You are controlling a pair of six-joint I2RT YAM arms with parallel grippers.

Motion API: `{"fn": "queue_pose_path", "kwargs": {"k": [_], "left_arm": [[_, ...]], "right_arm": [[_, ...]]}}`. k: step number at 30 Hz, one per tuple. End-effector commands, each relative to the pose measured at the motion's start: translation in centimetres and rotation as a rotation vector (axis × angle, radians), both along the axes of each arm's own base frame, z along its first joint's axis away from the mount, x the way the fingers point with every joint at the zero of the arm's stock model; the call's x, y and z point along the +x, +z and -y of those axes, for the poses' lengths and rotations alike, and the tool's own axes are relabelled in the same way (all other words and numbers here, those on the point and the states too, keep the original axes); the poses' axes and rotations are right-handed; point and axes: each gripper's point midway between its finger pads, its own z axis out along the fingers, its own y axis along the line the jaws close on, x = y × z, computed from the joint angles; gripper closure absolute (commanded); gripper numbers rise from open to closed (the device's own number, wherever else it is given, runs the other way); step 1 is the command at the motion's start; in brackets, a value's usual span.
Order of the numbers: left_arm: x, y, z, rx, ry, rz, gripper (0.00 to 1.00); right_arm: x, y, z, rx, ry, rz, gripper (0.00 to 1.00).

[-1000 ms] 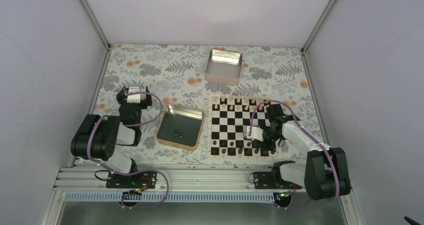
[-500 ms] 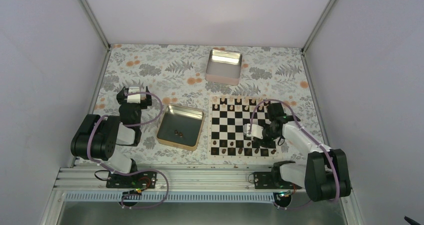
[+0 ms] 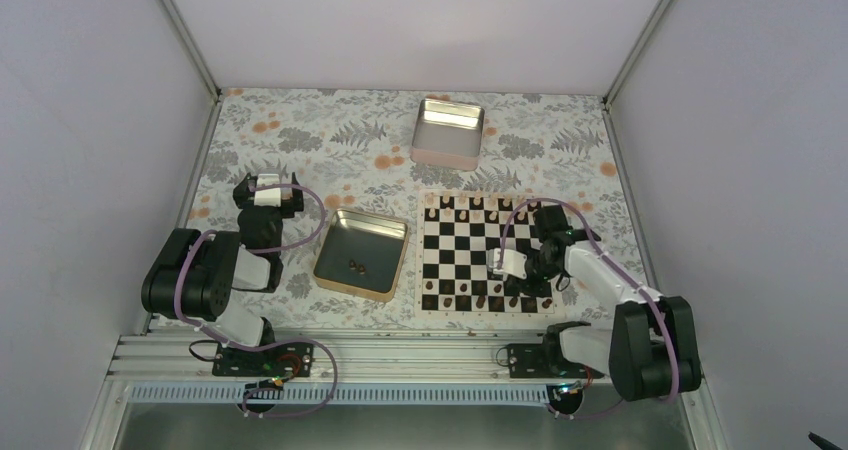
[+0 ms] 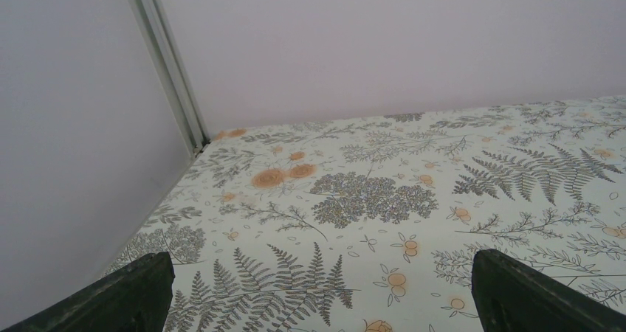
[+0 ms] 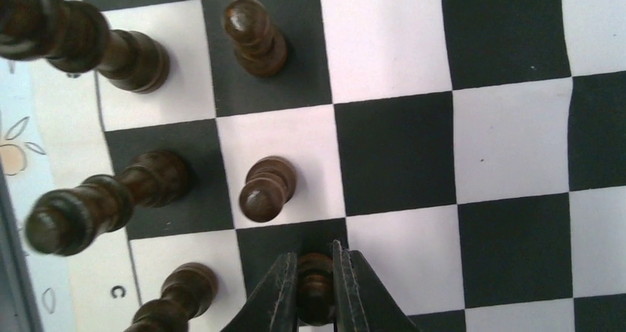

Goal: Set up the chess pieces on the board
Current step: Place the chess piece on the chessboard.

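— Right gripper (image 5: 315, 258)?
— Clamped shut on a dark pawn (image 5: 315, 291), at a black square in the near right part of the board (image 5: 509, 147).
— Left gripper (image 4: 325, 302)?
— Spread wide, gripping nothing, above the floral cloth (image 4: 369, 199), well to the left of the board.
— Other chess pieces (image 5: 266, 189)?
— Standing on squares just beside the held pawn, along the board's near rows. Two more lying in the gold-rimmed tray (image 3: 330, 275), left of the board.
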Motion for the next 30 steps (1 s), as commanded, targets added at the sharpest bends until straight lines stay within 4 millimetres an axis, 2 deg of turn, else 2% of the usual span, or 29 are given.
{"fn": "queue_pose_path", "kwargs": {"k": [1, 18, 24, 30], "left_arm": [[0.1, 0.9, 0.3, 0.002, -0.010, 0.040, 0.00], [0.1, 0.9, 0.3, 0.002, -0.010, 0.040, 0.00], [0.1, 0.9, 0.3, 0.002, -0.010, 0.040, 0.00], [0.1, 0.9, 0.3, 0.002, -0.010, 0.041, 0.00]], "right_arm": [[-0.4, 1.4, 0.0, 0.016, 0.001, 0.000, 0.92], [-0.4, -0.5, -0.1, 0.017, -0.009, -0.034, 0.90], [0.0, 0.0, 0.0, 0.014, -0.019, -0.014, 0.79], [-0.5, 0.4, 0.2, 0.005, -0.019, -0.032, 0.70]]}}
